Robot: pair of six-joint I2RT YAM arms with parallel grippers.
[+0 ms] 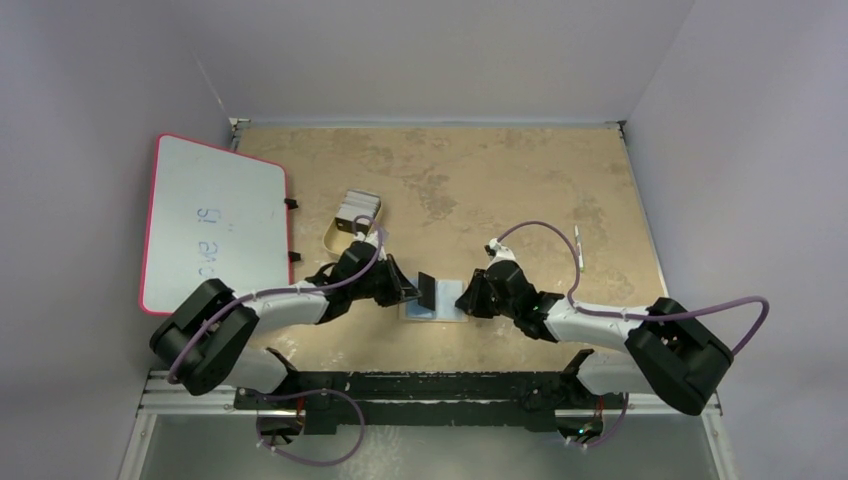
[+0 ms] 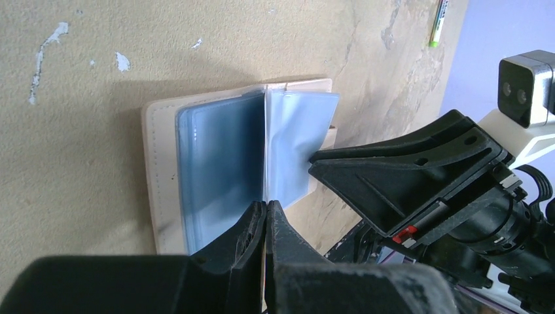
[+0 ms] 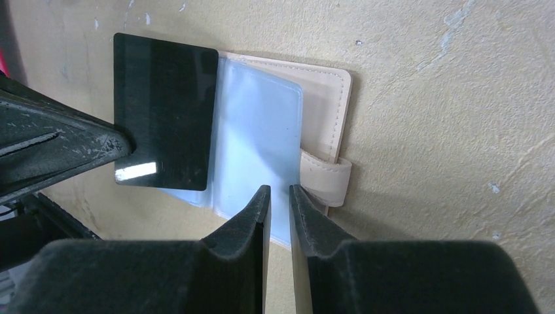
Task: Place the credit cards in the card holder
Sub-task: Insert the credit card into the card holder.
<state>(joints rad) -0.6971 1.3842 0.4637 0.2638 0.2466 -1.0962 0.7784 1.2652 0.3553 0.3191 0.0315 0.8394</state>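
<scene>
The card holder (image 1: 448, 306) lies open on the table between my grippers, tan outside (image 3: 327, 98) with blue-grey pockets (image 2: 219, 170). My left gripper (image 1: 413, 292) is shut on the black credit card (image 1: 428, 290) and holds it on edge over the holder's left half. In the right wrist view the card (image 3: 163, 111) stands over the pockets with the left fingers (image 3: 59, 150) at its edge. In the left wrist view the jaws (image 2: 266, 204) pinch it edge-on. My right gripper (image 3: 280, 190) is barely open and empty, tips at the holder's right pocket beside the snap strap (image 3: 327, 183).
A small yellow tray (image 1: 335, 238) holding pale cards (image 1: 358, 208) stands behind the left arm. A pink-framed whiteboard (image 1: 215, 220) lies at the far left. A pen (image 1: 580, 250) lies behind the right arm.
</scene>
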